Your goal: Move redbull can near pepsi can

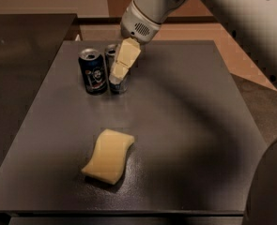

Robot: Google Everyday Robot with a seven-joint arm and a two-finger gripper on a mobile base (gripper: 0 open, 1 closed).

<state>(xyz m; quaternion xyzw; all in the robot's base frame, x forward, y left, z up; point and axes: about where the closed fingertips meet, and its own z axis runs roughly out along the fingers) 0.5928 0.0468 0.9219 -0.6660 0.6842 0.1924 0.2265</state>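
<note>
As the arm reaches down from the upper right of my feed, the gripper (pixel 119 71) hangs low over the far left part of the dark table (pixel 189 125), its pale yellow end covering the front of the redbull can (pixel 110 57). The can stands upright directly behind the gripper, with only its silver rim, left edge and base showing past it. Whether the gripper has closed on the can or merely sits against it, I cannot tell from here. Just left of the gripper in my view stands the pepsi can (pixel 93 71), upright and close beside the redbull can; whether the two touch I cannot tell. Well nearer to me than the gripper, a yellow sponge (pixel 109 154) lies flat on the table.
</note>
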